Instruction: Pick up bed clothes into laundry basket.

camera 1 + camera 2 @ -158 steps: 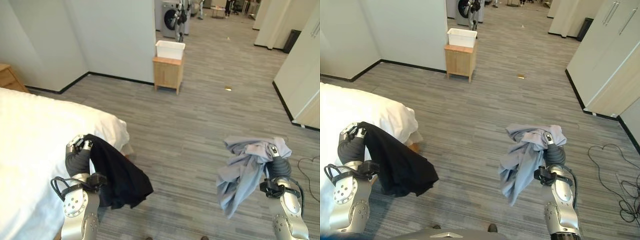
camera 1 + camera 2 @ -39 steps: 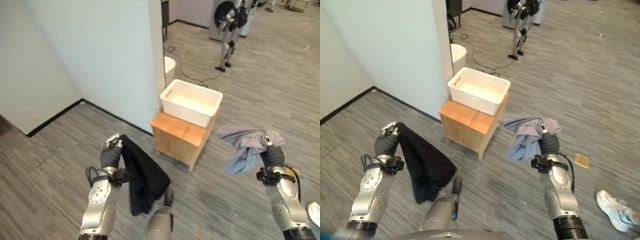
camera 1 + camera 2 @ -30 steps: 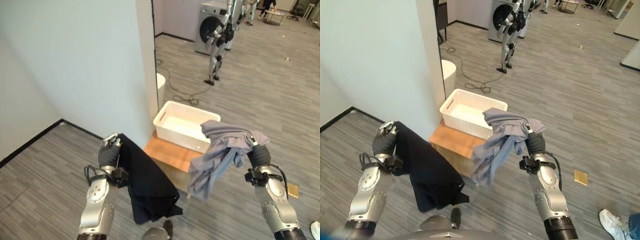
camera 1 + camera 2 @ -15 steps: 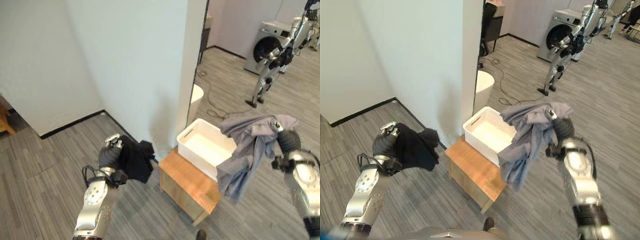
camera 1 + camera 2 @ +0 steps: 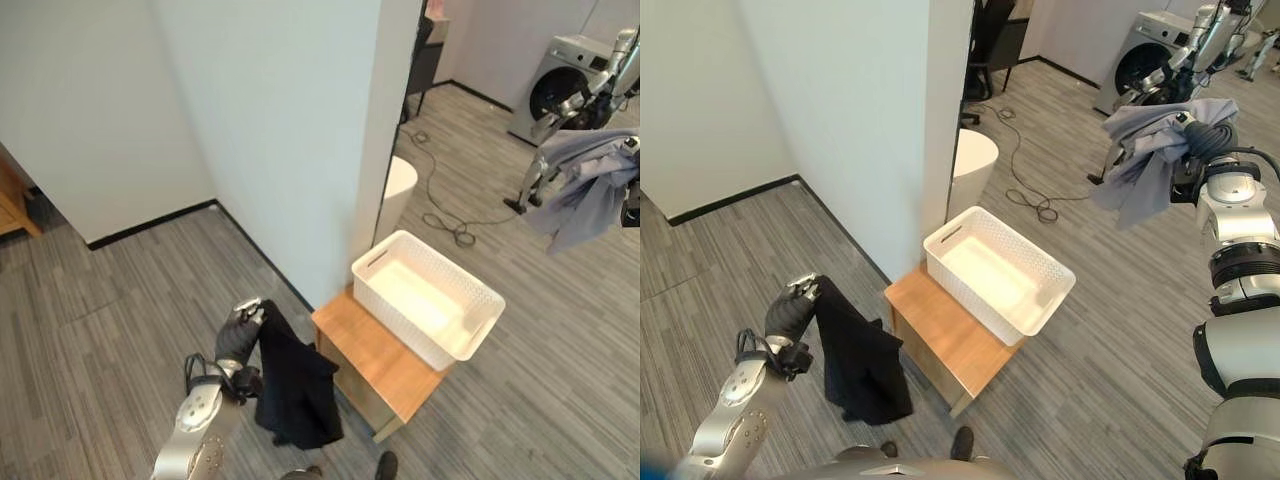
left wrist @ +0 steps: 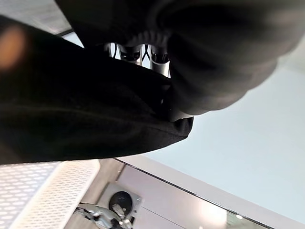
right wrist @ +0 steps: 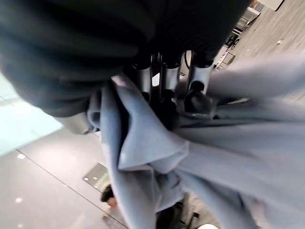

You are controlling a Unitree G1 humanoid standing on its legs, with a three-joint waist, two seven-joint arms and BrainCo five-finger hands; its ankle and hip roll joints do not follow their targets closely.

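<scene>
Curling round a fold of cloth, the fingers [image 7: 164, 76] of the right hand [image 5: 1212, 137] pinched a bunched blue-grey garment [image 5: 1145, 150], which hung in soft, crumpled drapes high and well off to the right of the laundry basket [image 5: 998, 273]. The left hand [image 5: 790, 312] was likewise closed on a black garment [image 5: 857, 365]; its fingers [image 6: 143, 52] showed past the dark fabric, and the cloth fell limp and matte beside the low wooden stand [image 5: 940, 340], well above the floor.

Both pieces were in the air, so the step in hand looked like the carry to the basket, with neither dropped in yet. The basket, a white rectangular tub with perforated walls and slot handles, sat empty on the stand's smooth, light wood top. Next, each hand would likely need to come over the open rim and loosen its grip; the trailing hems could catch on the basket's edge or slide down outside it.
</scene>
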